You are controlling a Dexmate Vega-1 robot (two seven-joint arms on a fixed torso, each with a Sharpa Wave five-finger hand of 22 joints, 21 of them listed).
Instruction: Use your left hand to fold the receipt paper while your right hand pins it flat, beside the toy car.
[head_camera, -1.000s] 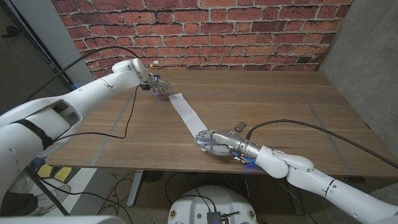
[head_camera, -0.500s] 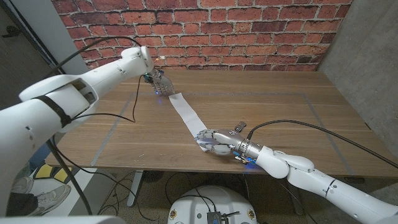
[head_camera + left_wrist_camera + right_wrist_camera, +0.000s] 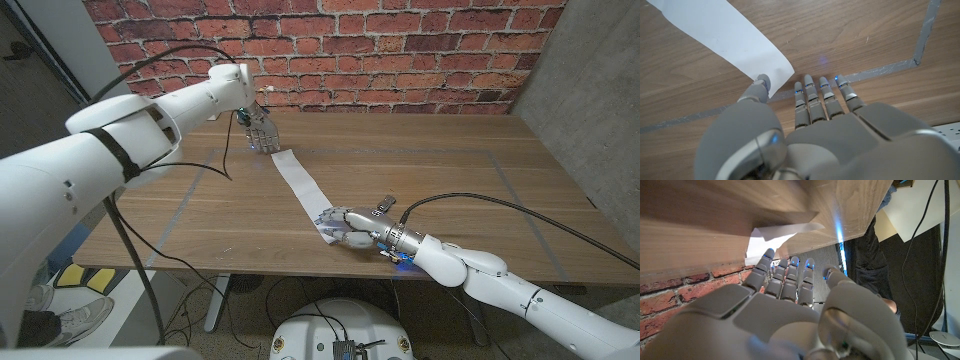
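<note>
The receipt paper [image 3: 302, 185] is laid diagonally across the wooden table [image 3: 430, 180]. Its far end is touched by the thumb of the left hand [image 3: 262, 136], fingers extended, nothing gripped. Its near end is pinned by the right hand [image 3: 347, 227], fingers spread.

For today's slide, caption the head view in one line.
Left hand poised at the receipt paper's far end while the right hand pins the near end.

left hand [image 3: 262, 136] low, thumb at receipt's far end
</note>
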